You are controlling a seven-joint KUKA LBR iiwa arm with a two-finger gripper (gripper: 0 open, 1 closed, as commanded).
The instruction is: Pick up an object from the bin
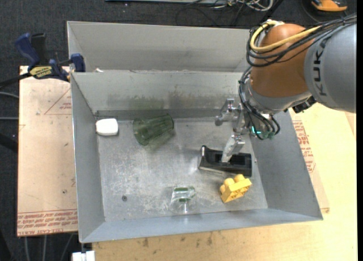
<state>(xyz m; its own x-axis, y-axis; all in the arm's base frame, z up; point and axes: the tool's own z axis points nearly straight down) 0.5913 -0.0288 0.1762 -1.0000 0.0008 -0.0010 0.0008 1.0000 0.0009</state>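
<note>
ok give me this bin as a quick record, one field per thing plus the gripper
bin: grey metal
black object: flat, right of centre
gripper: low over the black object, contact unclear
yellow block: beside the black object, toward the front wall
green cup: on its side, back left
white block: by the left wall
small clear piece: front centre

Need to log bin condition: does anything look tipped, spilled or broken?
Only the green see-through cup, near the back left of the bin, lies tipped on its side. Nothing looks spilled or broken.
</note>
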